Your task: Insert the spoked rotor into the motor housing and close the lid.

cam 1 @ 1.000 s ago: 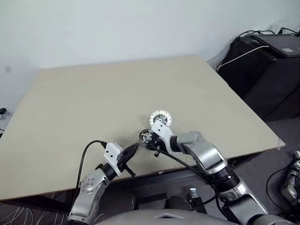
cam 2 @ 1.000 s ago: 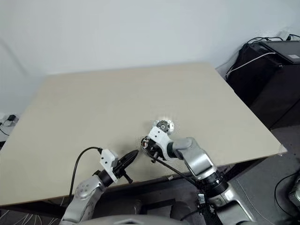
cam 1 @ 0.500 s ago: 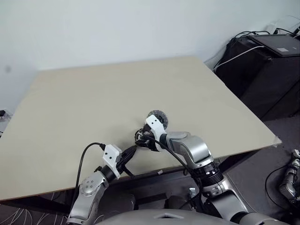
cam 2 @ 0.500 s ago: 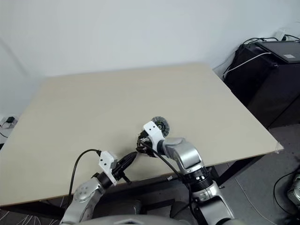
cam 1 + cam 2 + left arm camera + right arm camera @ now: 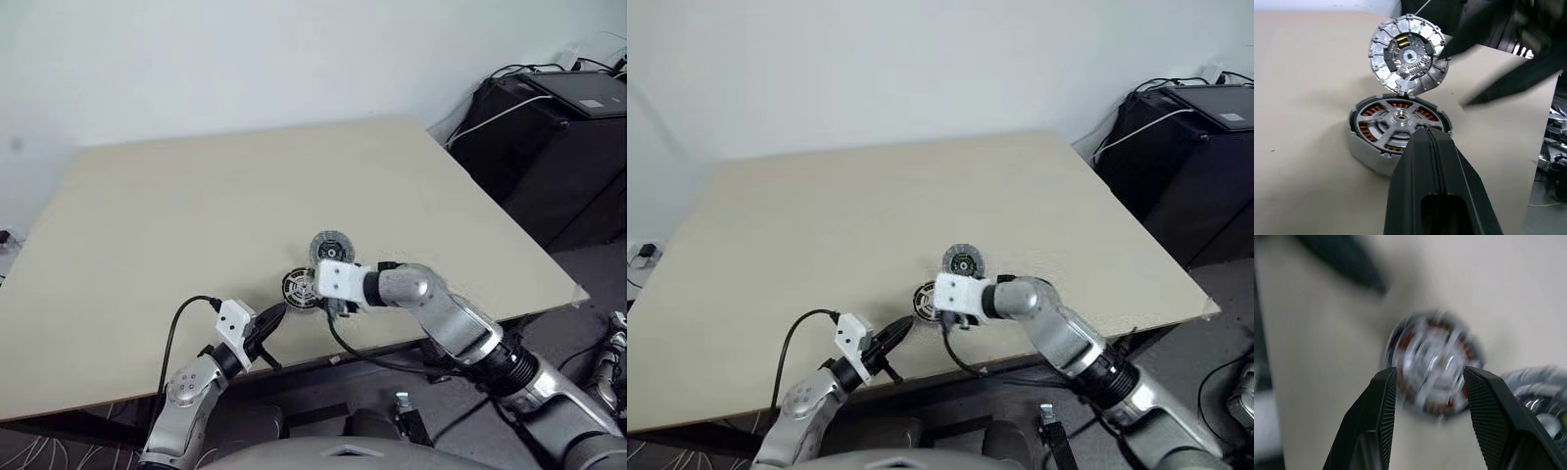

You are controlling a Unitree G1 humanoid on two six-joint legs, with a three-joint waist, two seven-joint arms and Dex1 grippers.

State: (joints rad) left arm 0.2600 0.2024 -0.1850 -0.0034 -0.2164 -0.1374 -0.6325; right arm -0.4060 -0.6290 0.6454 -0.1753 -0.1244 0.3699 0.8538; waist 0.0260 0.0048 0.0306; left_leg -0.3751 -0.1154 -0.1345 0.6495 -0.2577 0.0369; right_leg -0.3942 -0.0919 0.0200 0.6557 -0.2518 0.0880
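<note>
— Lying flat near the front edge of the surface (image 5: 147,225), the motor housing (image 5: 1399,128) faces straight up, its round axis vertical. The spoked rotor (image 5: 1400,117) sits inside it, spokes level, copper windings showing between them.

— And the lid?

— The lid (image 5: 1408,54) lies just beyond the housing, touching its rim at one small tab, dark-centred face up (bumpy rim all round).

— Your right tool?

— My right tool (image 5: 1427,382) hangs above the housing, pointing down at it, fingers (image 5: 1382,396) parted well narrower than the housing and gripping nothing. I can't tell whether they brush it.

— The left one?

— My left tool (image 5: 1432,147) is pressed closed and empty, level, its tip just short of the housing's near side.
</note>
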